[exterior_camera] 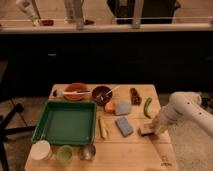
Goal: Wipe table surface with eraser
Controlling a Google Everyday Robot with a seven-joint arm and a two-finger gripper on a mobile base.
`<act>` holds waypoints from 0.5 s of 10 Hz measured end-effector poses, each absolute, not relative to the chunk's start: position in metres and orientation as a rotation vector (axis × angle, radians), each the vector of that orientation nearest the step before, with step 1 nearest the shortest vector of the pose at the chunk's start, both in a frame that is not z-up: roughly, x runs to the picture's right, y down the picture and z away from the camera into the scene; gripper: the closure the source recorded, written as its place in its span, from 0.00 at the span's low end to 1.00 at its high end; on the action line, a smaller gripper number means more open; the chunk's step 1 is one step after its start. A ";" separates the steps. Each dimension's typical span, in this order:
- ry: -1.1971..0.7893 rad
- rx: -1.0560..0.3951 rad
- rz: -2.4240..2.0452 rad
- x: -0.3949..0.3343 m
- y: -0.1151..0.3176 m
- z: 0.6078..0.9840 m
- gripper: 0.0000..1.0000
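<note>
The eraser (145, 130), a small block with a pale top over a dark layer, is held just above the light tan table surface (125, 155) near its right edge. My gripper (156, 128) comes down from the white arm on the right and sits on the eraser's right end. Its fingers are shut on the eraser, which is raised off the wood.
A green tray (65, 122) fills the left half. A blue-grey block (124, 126), a pale stick (103, 127) and a grey pad (122, 108) lie just left of the eraser. A green vegetable (147, 107) lies behind it. Bowls (101, 93) stand at the back, cups (64, 153) at the front left.
</note>
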State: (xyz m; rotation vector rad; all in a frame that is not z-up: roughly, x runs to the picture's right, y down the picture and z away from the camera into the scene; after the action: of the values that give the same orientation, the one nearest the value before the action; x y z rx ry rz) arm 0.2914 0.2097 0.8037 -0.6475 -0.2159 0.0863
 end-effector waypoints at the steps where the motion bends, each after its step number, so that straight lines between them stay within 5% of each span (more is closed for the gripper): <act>1: -0.208 -0.642 0.072 0.290 0.208 0.801 1.00; 5: -0.177 -0.616 0.001 0.275 0.198 0.781 1.00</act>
State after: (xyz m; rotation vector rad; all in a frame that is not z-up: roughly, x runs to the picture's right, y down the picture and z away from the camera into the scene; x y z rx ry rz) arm 0.2752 0.1980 0.7813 -0.6165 -0.1767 0.0006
